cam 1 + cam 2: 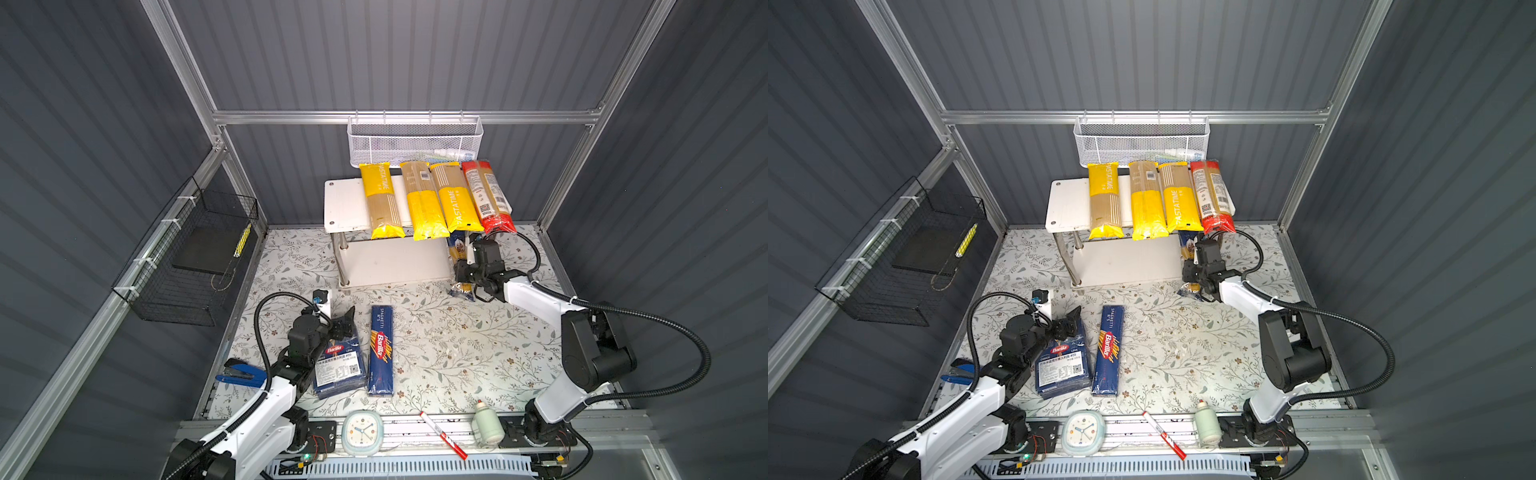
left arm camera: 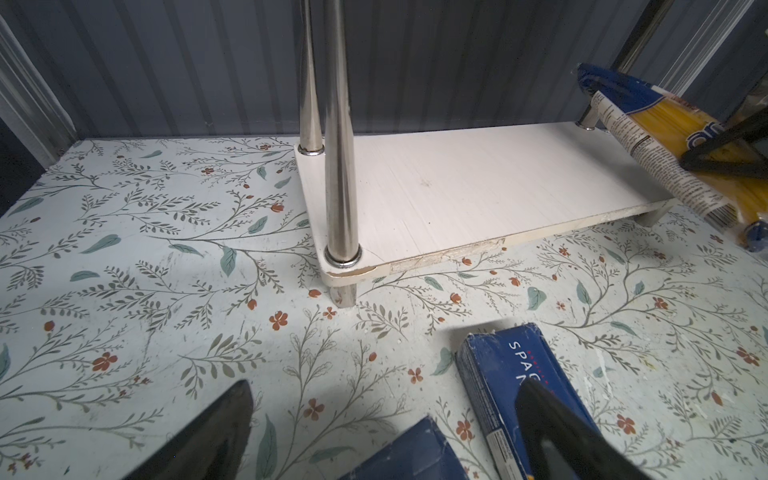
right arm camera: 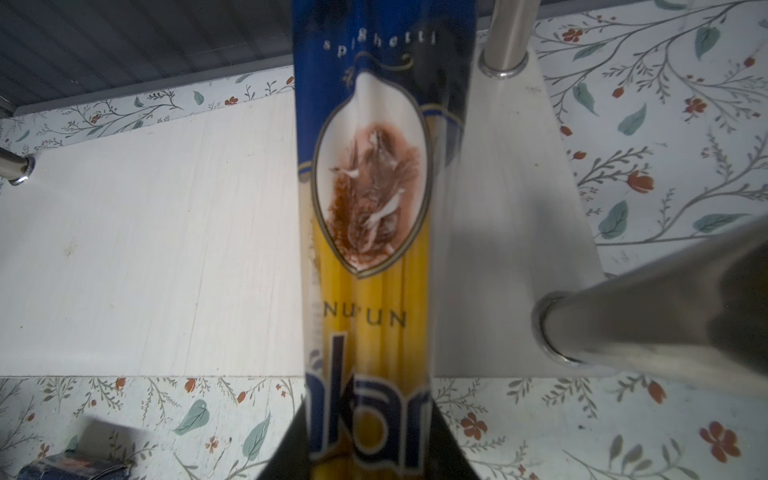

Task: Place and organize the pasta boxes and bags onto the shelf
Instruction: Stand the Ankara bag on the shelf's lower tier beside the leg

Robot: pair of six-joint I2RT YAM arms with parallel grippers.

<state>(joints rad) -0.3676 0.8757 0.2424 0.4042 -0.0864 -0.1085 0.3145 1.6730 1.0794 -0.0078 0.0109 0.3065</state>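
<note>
Chiefly, risk: yellow-and-navy plastic spaghetti bag with portrait (image 3: pixel 374 187) could snag the chrome leg (image 3: pixel 665 307) just beside it; or slide off the lower board of the white two-tier shelf (image 3: pixel 145 249) (slick film, tilted pack)
Right gripper (image 3: pixel 370 453): pinching that bag; slanted over the board's right end
Left gripper (image 2: pixel 384 386): jaws spread, empty; over the wide dark blue Barilla cardboard box (image 1: pixel 340 368)

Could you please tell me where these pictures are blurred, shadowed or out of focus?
Right wrist view: the ankara bag blurs toward the lens, as does the near chrome leg. Left wrist view: the left pincer looks dark and soft. Both top views: sharp throughout.
</note>
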